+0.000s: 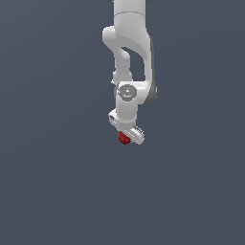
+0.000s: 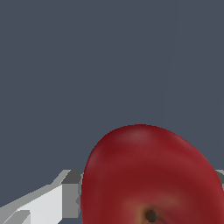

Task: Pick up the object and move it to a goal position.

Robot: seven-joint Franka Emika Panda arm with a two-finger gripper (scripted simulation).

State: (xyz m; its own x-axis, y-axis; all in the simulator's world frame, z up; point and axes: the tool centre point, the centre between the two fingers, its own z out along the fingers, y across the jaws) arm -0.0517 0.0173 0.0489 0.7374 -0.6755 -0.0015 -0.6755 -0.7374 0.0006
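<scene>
Dark red apple-like object (image 1: 124,139) sits at tip of your gripper (image 1: 128,137), near centre of exterior view, against plain grey-blue backdrop. In wrist view object (image 2: 153,175) looms large, dimple and stem spot facing camera, one pale finger (image 2: 52,201) touching its side. Other finger mostly hidden behind fruit. Your jaws look closed onto object, holding it. White arm (image 1: 129,52) hangs down from exterior view's top edge, wrist pointing downward.

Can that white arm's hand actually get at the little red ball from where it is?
Probably yes: it seems to have it already. The red ball sits right at the hand, and in the wrist view it fills the space beside a grey finger. Nothing else stands in the way.
</scene>
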